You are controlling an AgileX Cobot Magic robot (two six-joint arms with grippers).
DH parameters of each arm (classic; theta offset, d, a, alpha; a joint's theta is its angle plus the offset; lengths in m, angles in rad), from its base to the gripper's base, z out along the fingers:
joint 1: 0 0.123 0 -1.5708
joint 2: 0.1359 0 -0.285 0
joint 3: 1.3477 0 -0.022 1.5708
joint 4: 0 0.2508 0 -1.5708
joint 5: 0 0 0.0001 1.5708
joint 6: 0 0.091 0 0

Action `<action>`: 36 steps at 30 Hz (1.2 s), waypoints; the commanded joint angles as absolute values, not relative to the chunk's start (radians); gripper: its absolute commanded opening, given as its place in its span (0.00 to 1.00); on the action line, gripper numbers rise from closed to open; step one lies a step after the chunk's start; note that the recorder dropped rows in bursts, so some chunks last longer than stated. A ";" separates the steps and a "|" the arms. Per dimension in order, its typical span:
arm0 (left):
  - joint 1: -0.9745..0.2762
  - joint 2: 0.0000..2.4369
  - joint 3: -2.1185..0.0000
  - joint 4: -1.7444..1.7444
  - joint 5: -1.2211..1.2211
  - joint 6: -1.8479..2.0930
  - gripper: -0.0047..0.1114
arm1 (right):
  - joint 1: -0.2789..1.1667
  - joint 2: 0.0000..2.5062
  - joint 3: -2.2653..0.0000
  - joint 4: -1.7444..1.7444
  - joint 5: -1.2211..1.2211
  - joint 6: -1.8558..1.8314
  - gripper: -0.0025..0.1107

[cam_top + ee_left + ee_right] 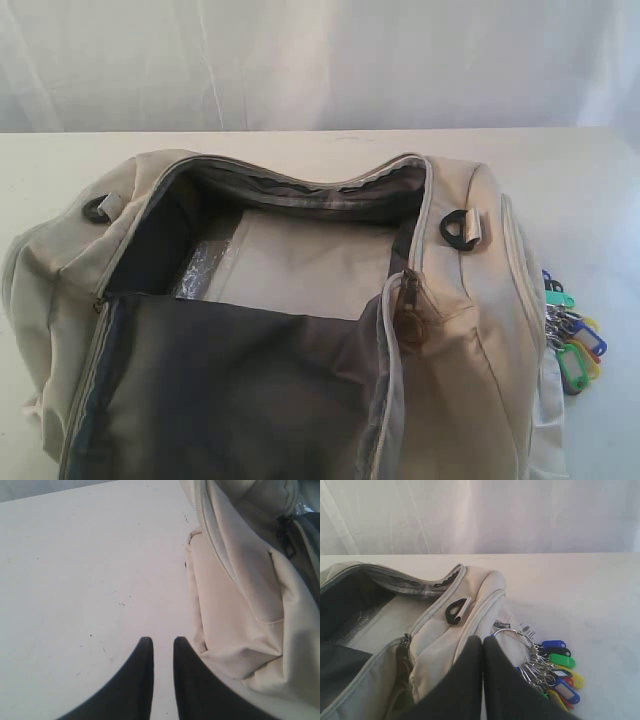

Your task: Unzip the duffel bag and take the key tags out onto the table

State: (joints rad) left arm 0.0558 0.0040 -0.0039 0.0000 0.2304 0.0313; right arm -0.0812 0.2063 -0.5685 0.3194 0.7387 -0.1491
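Observation:
The cream duffel bag (470, 330) lies on the white table (590, 180) with its top unzipped and its dark grey lining showing. The key tags (575, 345), green, blue and yellow on silver rings, lie on the table against the bag's right end. In the right wrist view my right gripper (482, 637) is shut, its tips above the bag's end (440, 645), and the big ring of the key tags (560, 667) runs under one finger. My left gripper (160, 640) hovers over bare table (75, 580) beside the bag's end (235, 610), narrowly open and empty. Neither gripper shows in the exterior view.
Black D-rings (460, 228) (97, 208) sit at both ends of the bag's opening. A brown zipper pull (410, 320) hangs at the near right corner. A clear plastic sheet (205, 265) lies inside. A white barcode label (527, 628) lies by the ring. A white curtain hangs behind.

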 commanded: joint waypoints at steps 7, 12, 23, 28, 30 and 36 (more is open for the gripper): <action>0.059 0.000 0.000 0.000 0.229 0.025 0.22 | -0.081 0.199 -0.337 0.292 0.460 -0.145 0.02; 0.059 0.000 0.000 0.000 0.229 0.025 0.22 | -0.081 0.131 -0.205 0.175 0.304 -0.145 0.02; 0.059 0.000 0.000 0.000 0.229 0.025 0.22 | -0.085 0.000 0.000 0.060 0.323 -0.157 0.02; 0.059 0.000 0.000 0.000 0.229 0.025 0.22 | -0.127 0.000 0.000 0.000 0.340 -0.155 0.02; 0.059 0.000 0.000 0.000 0.229 0.025 0.22 | -0.149 0.000 0.000 0.000 0.340 -0.155 0.02; 0.059 0.000 0.000 0.000 0.229 0.025 0.22 | -0.163 0.000 0.000 0.000 0.340 -0.155 0.02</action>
State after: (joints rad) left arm 0.0558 0.0040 -0.0039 0.0000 0.2304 0.0313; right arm -0.1564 0.0059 -0.0049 0.0094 0.3430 -0.1491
